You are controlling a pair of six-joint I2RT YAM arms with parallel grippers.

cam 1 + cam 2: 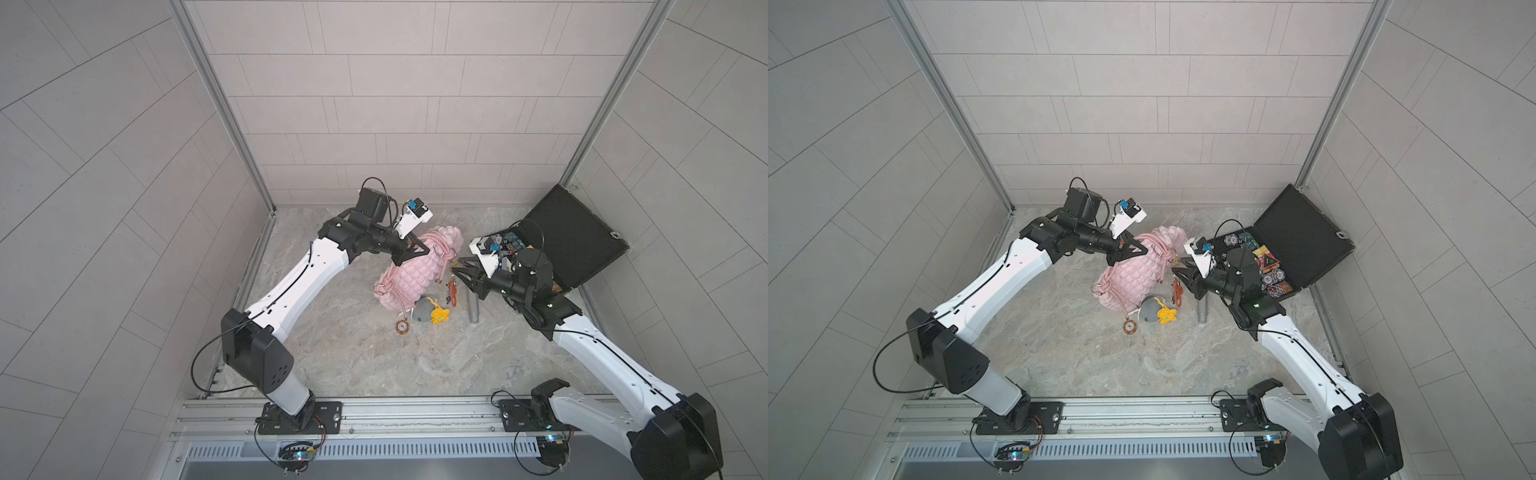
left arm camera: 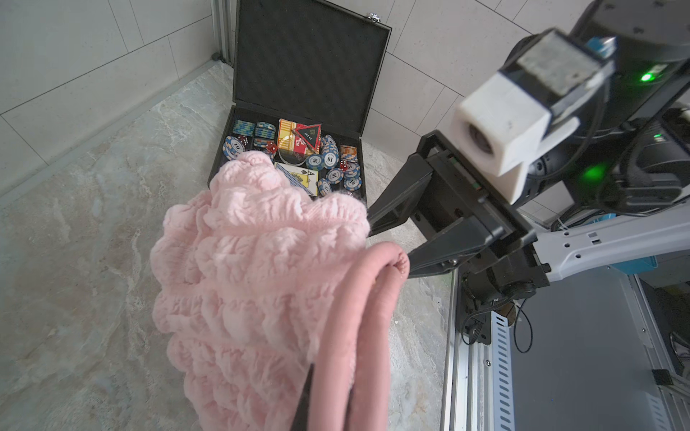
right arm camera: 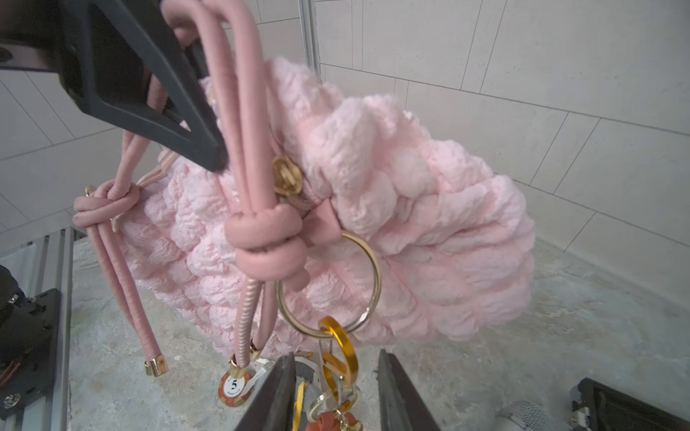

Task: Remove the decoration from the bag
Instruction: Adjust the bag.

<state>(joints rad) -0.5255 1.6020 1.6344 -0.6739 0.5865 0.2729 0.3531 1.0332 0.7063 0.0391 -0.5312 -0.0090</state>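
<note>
The pale-pink quilted bag (image 1: 409, 276) (image 1: 1133, 276) (image 3: 429, 224) hangs tilted, its lower end on the floor. My left gripper (image 1: 417, 249) (image 2: 328, 406) is shut on the bag's pink cord strap (image 2: 373, 298) and holds it up. A gold ring (image 3: 373, 268) on the bag carries an orange carabiner (image 3: 341, 354) with a red-orange charm (image 1: 453, 293) below it. My right gripper (image 3: 336, 364) (image 1: 456, 266) stands open with the carabiner between its fingers, a gap on each side. A grey plush with a yellow flower (image 1: 432, 315) and a poker-chip charm (image 3: 234, 386) lie by the bag's lower end.
An open black case (image 1: 577, 241) (image 2: 310, 74) with poker chips, cards and dice leans in the back right corner, just behind my right arm. A grey cylinder (image 1: 473, 309) lies on the stone floor in front of the right gripper. Walls close in on three sides.
</note>
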